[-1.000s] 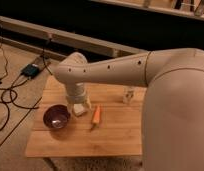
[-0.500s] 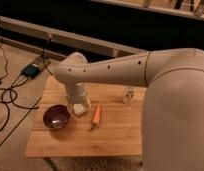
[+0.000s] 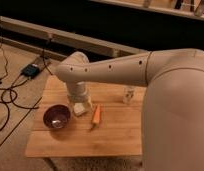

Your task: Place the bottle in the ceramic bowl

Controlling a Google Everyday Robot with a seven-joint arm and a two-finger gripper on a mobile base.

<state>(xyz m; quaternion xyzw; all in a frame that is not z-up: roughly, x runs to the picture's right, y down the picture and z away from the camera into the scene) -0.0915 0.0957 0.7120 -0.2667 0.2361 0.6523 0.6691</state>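
Table [image 3: 115,137]: light wood, low, centre of view.
Arm [image 3: 110,70]: pale, comes in from right, elbow over far-left part of table, wrist pointing down.
Gripper [image 3: 80,108]: well above tabletop, just right of the bowl, left of the carrot. Open or closed: part open; nothing seen held.
Ceramic bowl [image 3: 57,116]: dark purple, glossy, near-left on table, looks empty.
Bottle [image 3: 128,94]: small, clear, upright, far-right on table, beside the arm's edge, well apart from bowl & gripper.
Carrot [image 3: 96,115]: orange, lies mid-table, btwn gripper & bottle.
Floor left: black cables [image 3: 10,97] w/ a dark box [image 3: 31,70].
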